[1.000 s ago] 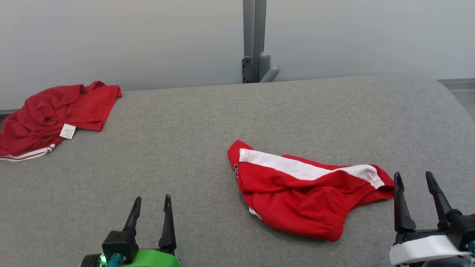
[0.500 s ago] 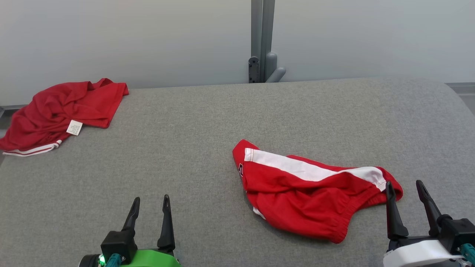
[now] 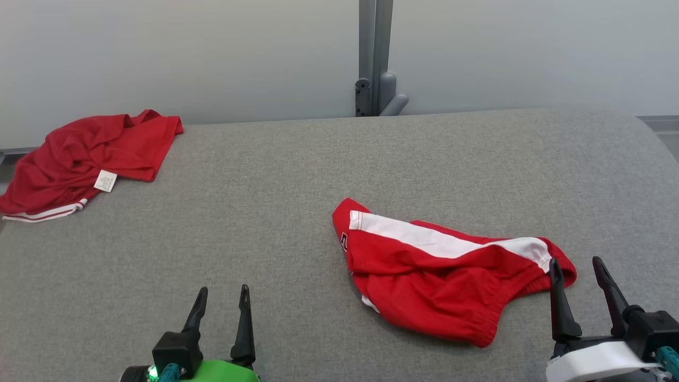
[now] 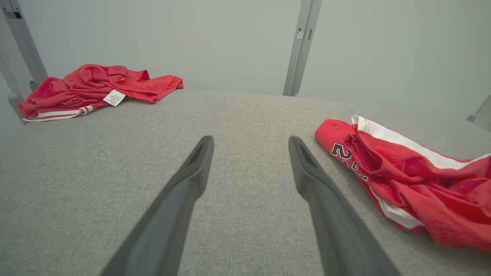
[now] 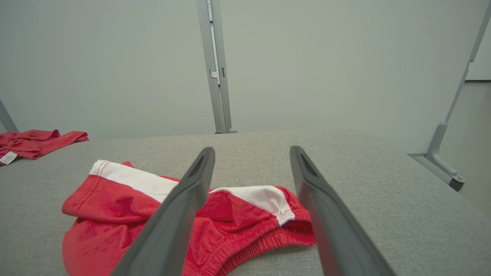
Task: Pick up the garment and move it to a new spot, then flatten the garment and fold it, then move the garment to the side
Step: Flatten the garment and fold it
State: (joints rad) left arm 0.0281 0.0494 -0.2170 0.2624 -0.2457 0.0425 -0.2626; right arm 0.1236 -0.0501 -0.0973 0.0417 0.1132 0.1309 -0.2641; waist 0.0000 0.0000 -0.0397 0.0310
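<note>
Head view | garment [image 3: 424, 286] is lying crumpled just left of right gripper [image 3: 575, 260] | fingers spread, empty | left gripper [image 3: 223, 288] also spread, well apart.

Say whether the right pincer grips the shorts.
No, the right pincer stands wide open by the shorts' edge, clamping nothing.

The red shorts [image 4: 402, 180] carry dark, white-edged numerals [image 4: 345, 155] near one end: the first reads "2", and the next is partly lost in a fold. A white care label [image 4: 114, 97] lies on the crumpled red garment [image 4: 88, 82]; its print is too small to read.
</note>
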